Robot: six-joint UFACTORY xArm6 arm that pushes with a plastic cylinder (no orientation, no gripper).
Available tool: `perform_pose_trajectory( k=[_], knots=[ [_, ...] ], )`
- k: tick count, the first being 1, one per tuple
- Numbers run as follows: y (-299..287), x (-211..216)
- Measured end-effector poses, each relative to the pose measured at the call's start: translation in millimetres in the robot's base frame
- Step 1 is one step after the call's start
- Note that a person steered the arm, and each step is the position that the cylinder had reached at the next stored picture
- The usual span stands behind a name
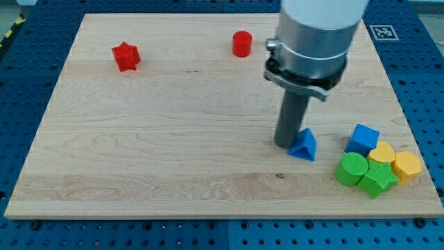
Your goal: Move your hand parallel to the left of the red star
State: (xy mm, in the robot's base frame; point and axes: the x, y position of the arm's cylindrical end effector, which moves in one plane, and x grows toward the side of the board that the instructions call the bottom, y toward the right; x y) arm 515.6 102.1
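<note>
1. Pale wooden worktop on a blue perforated base, seen from above and in front, scattered with small coloured plastic-looking blocks.
2. Small red star-shaped block lying flat toward the view's top left, alone, well apart from everything else.
3. Red cylinder block near the view's top centre, also alone.
4. My tip, lower end of the dark rod under the grey arm body, resting on the board at the view's right, touching or just beside the left face of a blue triangular block.
5. Cluster at the view's bottom right, packed close: blue cube-like block, yellow heart-shaped block, yellow hexagonal block, green round block, green block of unclear shape.
6. No pincer on this rig, so no wide or narrow state to report; only a plain rod for pushing.
7. Red star likely light, stiff and quick to slide on the smooth wood; points prone to spin it if nudged off centre. No hold needed or wanted here: task calls for stopping beside it, on the view's left, level with it, without contact.
8. Long way yet to travel: across the board toward the view's top left, with the blue triangle best left behind undisturbed.
</note>
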Motion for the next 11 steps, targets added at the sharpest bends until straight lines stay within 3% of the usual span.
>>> perform_pose_trajectory(
  k=[2,3,4,6,9,10,11],
  knots=[
    [57,0],
    [56,0],
    [20,-8],
    [-139,-38],
    [-360,-143],
    [-379,-208],
    [-363,-245]
  ],
)
